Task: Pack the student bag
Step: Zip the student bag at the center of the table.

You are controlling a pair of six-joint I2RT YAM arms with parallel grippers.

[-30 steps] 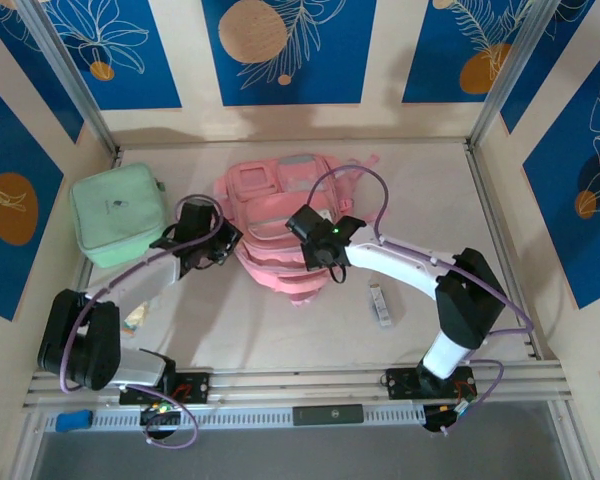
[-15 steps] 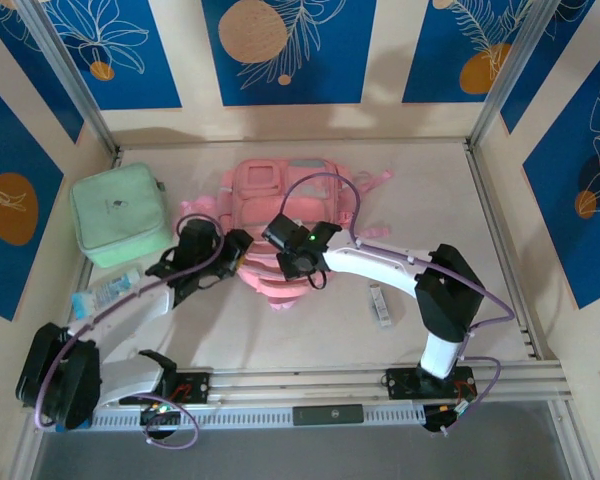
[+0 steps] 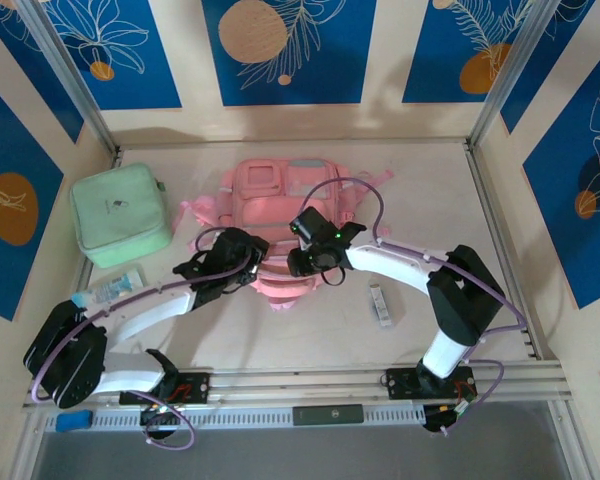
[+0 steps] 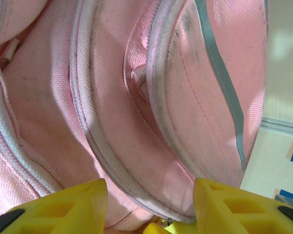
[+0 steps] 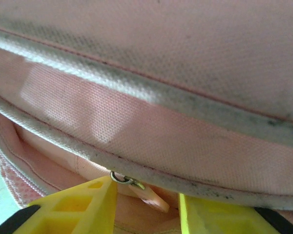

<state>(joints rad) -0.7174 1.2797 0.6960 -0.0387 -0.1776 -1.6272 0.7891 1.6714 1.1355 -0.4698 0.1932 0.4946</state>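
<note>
The pink student bag lies flat in the middle of the table, its zip seams close up in the left wrist view and the right wrist view. My left gripper is at the bag's near left edge. Its yellow fingers stand apart, with a zipped seam running between them; the gripper is open. My right gripper is at the near middle edge and is open. A pink zip pull on a metal ring hangs between its fingers, untouched.
A mint green square case sits at the left. A white and blue tube lies in front of it, beside my left arm. A small flat packet lies right of the bag. Walls enclose the table on three sides.
Both grippers have gone from shut to open. My left arm has swung right to the bag's near edge, uncovering the tube. The bag's near end has swung slightly left.
</note>
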